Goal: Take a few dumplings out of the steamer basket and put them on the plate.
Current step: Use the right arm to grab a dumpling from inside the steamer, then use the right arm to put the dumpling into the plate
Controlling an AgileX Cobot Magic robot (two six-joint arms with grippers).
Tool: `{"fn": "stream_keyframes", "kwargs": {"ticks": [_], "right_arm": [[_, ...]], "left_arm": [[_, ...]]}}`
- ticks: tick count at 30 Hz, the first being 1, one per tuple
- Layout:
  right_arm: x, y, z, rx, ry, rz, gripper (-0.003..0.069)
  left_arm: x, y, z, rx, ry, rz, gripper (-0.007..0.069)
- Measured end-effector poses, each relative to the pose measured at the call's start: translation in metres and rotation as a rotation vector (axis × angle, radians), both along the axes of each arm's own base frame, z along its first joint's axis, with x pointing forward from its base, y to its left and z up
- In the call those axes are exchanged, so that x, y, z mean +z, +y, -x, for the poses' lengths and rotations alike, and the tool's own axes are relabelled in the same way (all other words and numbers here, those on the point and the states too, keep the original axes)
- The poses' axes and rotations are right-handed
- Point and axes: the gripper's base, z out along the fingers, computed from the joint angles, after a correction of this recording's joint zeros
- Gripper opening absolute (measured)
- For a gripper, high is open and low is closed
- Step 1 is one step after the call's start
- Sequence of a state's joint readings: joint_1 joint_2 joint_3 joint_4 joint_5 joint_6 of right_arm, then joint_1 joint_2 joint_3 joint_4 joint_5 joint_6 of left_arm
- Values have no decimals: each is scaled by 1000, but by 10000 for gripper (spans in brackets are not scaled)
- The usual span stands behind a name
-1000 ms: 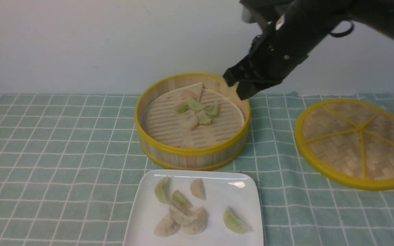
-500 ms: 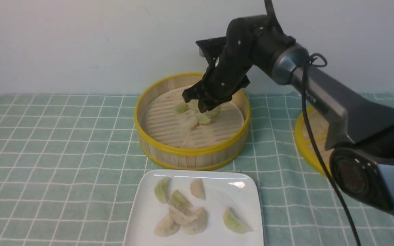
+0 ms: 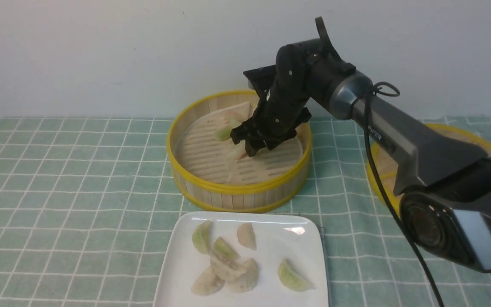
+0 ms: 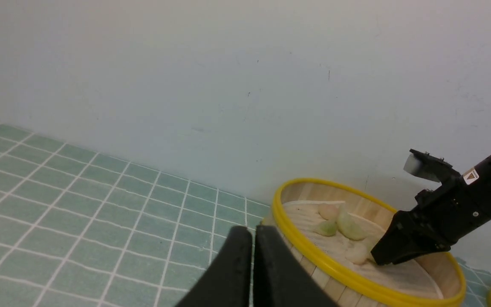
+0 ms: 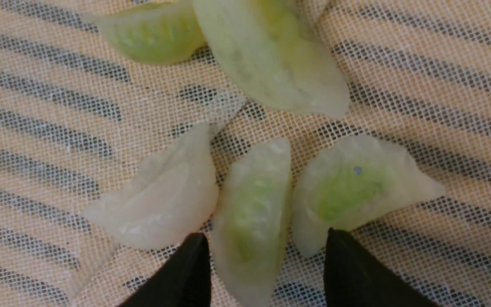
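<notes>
R gripper, black, was down inside the round bamboo steamer basket w/ yellow rims, tips at the liner near the basket's centre. Its claw was released: in the R wrist view the two black fingertips stood apart either side of a pale green crescent dumpling, not clenched on it. Touching that one were a whitish translucent dumpling on one flank & a green-filled dumpling on the other. Two more green dumplings lay just beyond, touching each other. All five sat on the fine mesh liner over the slatted floor.

Front view: the basket sat at 12 o'clock from the glossy white square plate w/ rounded corners, near but apart. The plate already held several dumplings: green, beige & pinkish pieces clustered from its centre toward 8 o'clock, plus a lone green one at approx 4 o'clock. A flat woven lid w/ yellow spokes lay at 3 o'clock of the basket, partly hidden by the R arm.

L gripper: black fingers pressed together, clenched on nothing, well apart from the basket at approx its 8 o'clock. A green checked tablecloth lay under everything.
</notes>
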State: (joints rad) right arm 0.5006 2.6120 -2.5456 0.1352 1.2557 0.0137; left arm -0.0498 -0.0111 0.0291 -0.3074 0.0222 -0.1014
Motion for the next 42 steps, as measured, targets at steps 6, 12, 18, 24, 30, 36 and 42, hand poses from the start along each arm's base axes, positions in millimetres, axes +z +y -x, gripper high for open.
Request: {"fn": "stream_keyframes", "kwargs": {"ticks": [6,12,18,24,30,36,42], "right_arm": [[18,0,3,0,-19,-25,41],[91,-15,26,11,-103,-41,10],[101,-36,65,68,-17,31,0],[118,-54,102,105,18,44,-1],[118,-53,145,197,101,-24,-1],[69,-48,187,259,290,-4,-1],[29,-41,200,243,393,-12,39]], "left_arm": [[-1,0,0,-3,11,-1,-6],[2,-2,1,-22,46,-3,-6],[5,-4,2,-46,79,42,-6],[22,-8,3,-85,143,58,-6],[58,-16,-15,-159,393,27,-6],[82,-27,-58,-318,728,-121,-6],[89,-40,-111,-520,863,-213,-6]]}}
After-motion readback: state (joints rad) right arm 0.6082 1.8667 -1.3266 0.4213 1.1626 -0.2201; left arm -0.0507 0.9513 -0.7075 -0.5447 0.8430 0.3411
